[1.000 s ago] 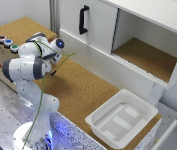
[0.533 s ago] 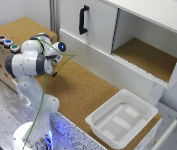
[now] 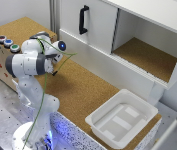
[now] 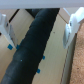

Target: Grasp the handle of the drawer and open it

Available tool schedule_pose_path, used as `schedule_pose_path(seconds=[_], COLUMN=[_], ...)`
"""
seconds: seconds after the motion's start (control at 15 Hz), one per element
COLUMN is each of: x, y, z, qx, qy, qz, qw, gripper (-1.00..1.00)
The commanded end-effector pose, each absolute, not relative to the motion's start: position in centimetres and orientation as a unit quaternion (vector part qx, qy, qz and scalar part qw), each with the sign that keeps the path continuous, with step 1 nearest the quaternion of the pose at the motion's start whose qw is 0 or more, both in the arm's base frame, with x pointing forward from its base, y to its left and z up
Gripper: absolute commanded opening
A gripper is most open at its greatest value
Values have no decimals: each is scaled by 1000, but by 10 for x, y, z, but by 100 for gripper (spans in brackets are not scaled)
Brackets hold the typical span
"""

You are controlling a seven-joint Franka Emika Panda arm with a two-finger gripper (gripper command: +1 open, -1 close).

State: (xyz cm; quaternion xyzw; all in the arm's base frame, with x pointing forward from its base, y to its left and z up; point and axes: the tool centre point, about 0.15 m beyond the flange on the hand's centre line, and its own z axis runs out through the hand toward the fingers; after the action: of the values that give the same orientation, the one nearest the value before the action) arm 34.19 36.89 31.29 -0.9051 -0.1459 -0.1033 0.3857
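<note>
White plastic tray (image 3: 122,121) on the cork surface (image 3: 78,87); three coloured buttons (image 3: 8,43) on a box.

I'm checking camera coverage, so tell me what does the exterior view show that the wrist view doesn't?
Only the exterior view shows the whole arm, the white tray, the buttons and the open cabinet compartment. Only the wrist view shows the gripper with its white fingers spread either side of a thick black object. Both show the cork surface.

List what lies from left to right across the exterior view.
Button box → robot arm → black handle → open cabinet compartment. The white tray sits lower, overlapping the compartment's span, so it is left unordered.
</note>
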Motion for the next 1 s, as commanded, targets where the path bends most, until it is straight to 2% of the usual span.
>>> schedule_pose_path(seconds=[0.0,0.93], x=[348,340], y=[379,375], z=[296,286], qx=[-886,-891], qy=[-149,-110], qz=[-111,-112], qw=[425,427], gripper=[-100,-100])
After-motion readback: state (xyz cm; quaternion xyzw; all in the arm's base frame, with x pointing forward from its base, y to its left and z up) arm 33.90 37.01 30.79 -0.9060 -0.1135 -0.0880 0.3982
